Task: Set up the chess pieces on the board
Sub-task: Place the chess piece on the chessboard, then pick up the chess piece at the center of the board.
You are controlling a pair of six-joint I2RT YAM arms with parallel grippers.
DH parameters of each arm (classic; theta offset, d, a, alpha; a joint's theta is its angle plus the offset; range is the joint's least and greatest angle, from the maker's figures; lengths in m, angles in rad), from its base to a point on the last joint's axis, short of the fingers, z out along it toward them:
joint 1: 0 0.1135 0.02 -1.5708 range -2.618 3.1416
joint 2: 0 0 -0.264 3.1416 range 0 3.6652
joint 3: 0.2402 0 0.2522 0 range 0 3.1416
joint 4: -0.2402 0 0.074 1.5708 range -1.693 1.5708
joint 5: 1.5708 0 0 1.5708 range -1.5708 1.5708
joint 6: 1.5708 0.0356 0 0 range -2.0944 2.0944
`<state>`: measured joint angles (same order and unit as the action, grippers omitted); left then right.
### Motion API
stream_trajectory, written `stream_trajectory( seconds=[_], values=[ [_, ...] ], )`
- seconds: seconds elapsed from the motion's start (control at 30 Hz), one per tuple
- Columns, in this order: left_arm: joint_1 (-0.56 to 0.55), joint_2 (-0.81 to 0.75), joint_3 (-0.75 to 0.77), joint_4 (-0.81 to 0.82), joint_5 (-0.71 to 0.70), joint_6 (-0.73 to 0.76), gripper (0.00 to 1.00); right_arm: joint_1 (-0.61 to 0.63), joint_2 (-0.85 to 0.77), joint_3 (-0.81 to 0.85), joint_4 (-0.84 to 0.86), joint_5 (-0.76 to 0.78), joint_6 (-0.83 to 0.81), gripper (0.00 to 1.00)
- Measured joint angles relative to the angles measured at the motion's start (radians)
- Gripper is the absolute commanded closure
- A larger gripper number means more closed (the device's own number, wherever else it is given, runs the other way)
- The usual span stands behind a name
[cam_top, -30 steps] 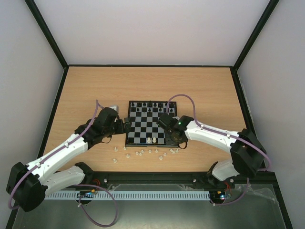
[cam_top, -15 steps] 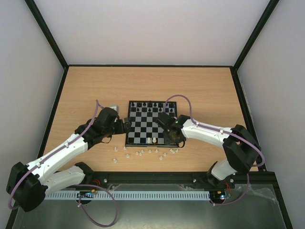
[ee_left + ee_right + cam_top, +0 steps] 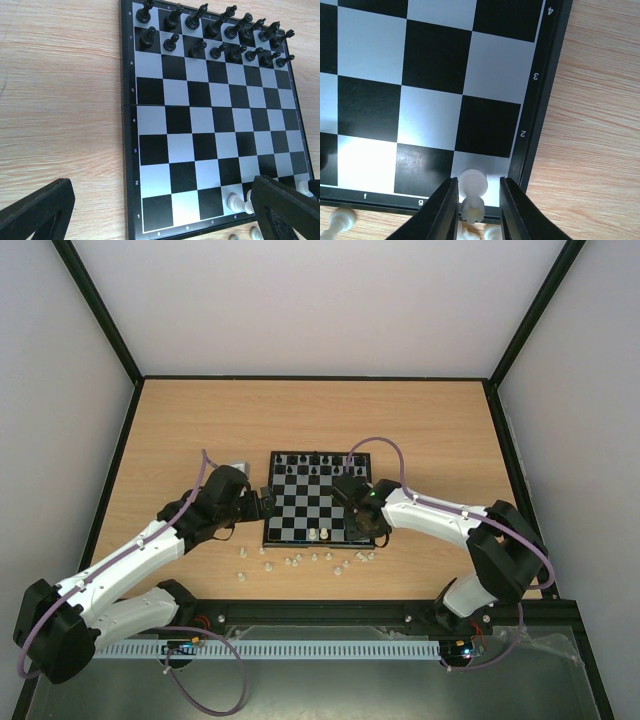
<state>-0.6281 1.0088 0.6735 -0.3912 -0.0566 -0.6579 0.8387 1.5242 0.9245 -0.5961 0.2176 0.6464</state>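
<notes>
Table (image 3: 60,100), left of the board (image 3: 215,127): pale wood grain, matt, fine streaks.
Board: smooth, semi-gloss. Pale squares silvery with soft glare, dark squares flat black. The border is smooth black plastic.
Black pieces (image 3: 148,37), board's far rows: glossy moulded plastic with small highlights.
White piece (image 3: 471,190), board's near corner: cream plastic, smooth, faintly waxy.
Right gripper (image 3: 476,210), over that corner: fingers matt black plastic.
Arm shells (image 3: 430,517), beside the board: white smooth plastic, slight sheen.
Cable (image 3: 377,439), above the board's right edge: purple, smooth sheath.

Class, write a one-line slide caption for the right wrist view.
Right end effector straddles a white chess piece on the board's corner square.
</notes>
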Motion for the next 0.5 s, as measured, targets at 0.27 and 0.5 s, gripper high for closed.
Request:
stream_trajectory(
  seconds=[0.27,0.5],
  values=[
    [0.0,0.0,0.0,0.0,0.0,0.0,0.01,-0.001,-0.062,-0.002,-0.014,-0.009,0.001,0.71],
    [0.0,0.0,0.0,0.0,0.0,0.0,0.0,0.051,-0.234,-0.091,-0.03,-0.05,0.056,0.71]
  ],
)
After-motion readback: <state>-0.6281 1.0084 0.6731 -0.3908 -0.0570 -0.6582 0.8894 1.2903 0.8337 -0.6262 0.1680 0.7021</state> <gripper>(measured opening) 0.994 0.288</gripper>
